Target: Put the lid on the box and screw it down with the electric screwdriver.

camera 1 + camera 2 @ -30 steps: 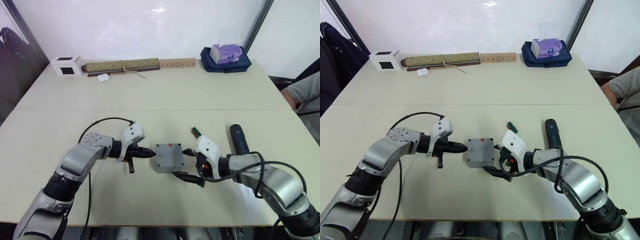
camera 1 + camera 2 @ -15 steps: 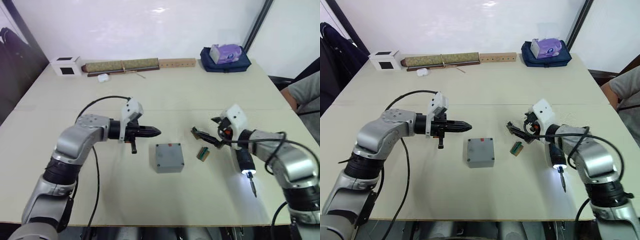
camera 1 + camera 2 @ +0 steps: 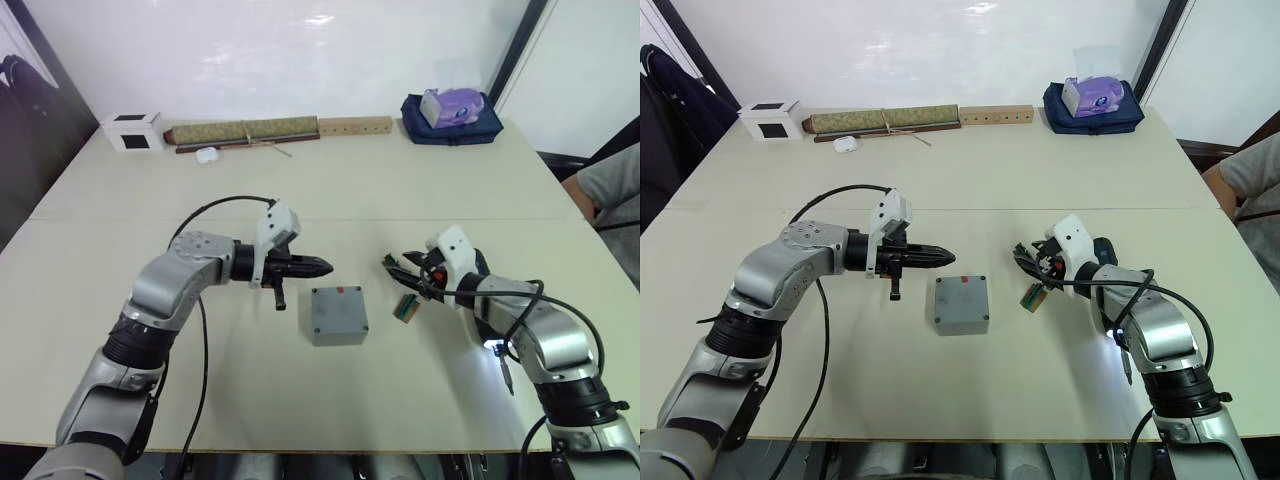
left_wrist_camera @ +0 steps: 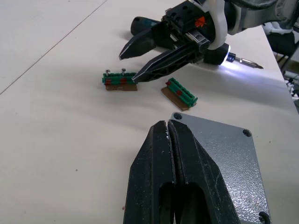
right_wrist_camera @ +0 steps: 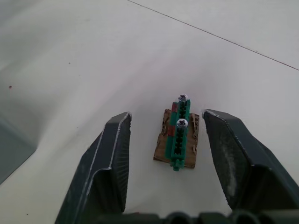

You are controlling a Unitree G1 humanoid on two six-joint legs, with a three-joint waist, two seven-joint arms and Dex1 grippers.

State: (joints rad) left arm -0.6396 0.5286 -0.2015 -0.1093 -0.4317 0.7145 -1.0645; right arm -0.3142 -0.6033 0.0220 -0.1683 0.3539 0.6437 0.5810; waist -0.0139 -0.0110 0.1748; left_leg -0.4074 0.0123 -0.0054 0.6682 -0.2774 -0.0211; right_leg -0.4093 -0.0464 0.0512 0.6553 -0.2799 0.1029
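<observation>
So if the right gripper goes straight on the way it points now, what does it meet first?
Most likely the green terminal block holding two screws: it lies straight ahead between the open right gripper fingers. Depth is unclear.

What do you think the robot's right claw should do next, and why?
Probably lower the right gripper and close on the green strip holding two screws. Its open fingers straddle that strip, the lid sits on the box, and the lit electric screwdriver lies close by.
</observation>
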